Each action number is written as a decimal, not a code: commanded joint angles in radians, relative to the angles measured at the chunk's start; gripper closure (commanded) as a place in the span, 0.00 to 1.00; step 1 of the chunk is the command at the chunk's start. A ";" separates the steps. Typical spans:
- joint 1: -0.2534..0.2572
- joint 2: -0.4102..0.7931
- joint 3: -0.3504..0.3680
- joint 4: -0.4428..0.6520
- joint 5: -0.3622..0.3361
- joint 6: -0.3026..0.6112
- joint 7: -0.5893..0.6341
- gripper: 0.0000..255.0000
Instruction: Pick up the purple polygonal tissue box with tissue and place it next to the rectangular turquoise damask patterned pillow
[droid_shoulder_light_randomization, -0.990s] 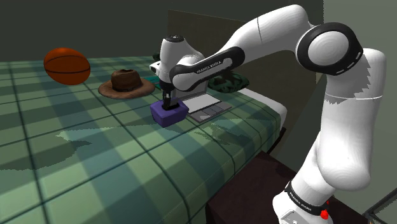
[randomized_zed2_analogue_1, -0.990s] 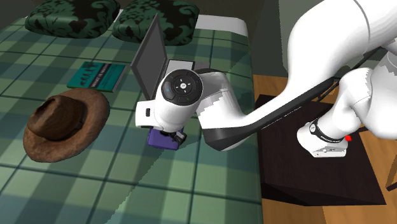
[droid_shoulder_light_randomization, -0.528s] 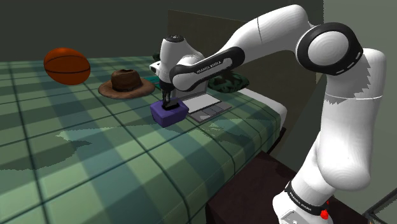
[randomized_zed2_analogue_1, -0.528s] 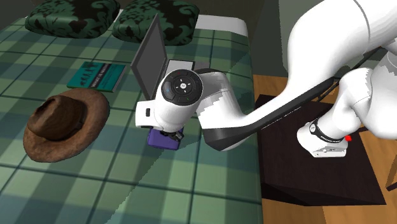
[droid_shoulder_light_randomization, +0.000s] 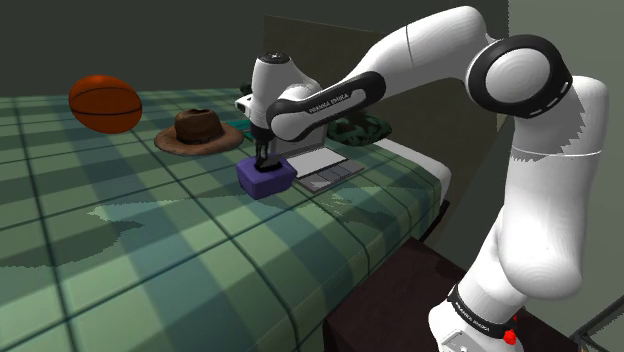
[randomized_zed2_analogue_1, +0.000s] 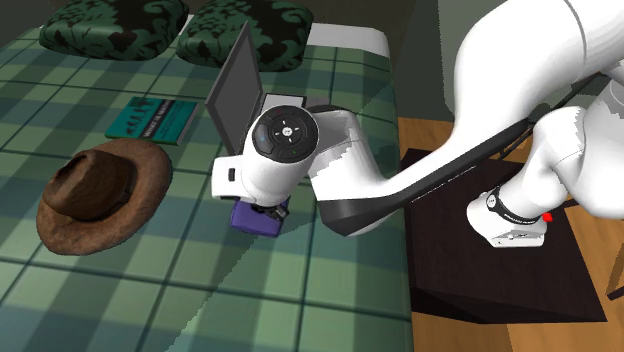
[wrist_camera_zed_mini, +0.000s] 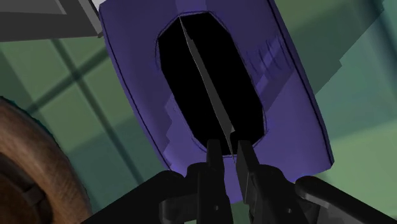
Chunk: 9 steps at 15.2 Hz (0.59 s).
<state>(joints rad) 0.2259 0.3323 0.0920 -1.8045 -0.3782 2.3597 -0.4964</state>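
Plaid bed (droid_shoulder_light_randomization: 150, 250) holds one purple tissue box (droid_shoulder_light_randomization: 265, 179), two pillows (randomized_zed2_analogue_1: 112, 24).

Tissue box (randomized_zed2_analogue_1: 252, 216) sits on the bed (randomized_zed2_analogue_1: 150, 290), laptop (randomized_zed2_analogue_1: 230, 90) just behind it toward the pillows (randomized_zed2_analogue_1: 112, 22). Hat (randomized_zed2_analogue_1: 95, 195) lies to the second exterior view's left, book (randomized_zed2_analogue_1: 150, 118) beyond it.

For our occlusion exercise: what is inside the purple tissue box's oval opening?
A thin grey tissue sheet stands edge-on inside the purple tissue box; around it the interior is black, so nothing deeper shows.
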 joint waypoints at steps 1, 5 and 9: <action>0.000 -0.012 0.003 0.011 0.007 -0.019 -0.008 1.00; -0.002 -0.032 0.008 0.036 0.021 -0.063 -0.026 1.00; -0.003 -0.050 0.012 0.064 0.035 -0.108 -0.043 1.00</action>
<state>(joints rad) 0.2230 0.2859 0.1030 -1.7541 -0.3473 2.2663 -0.5341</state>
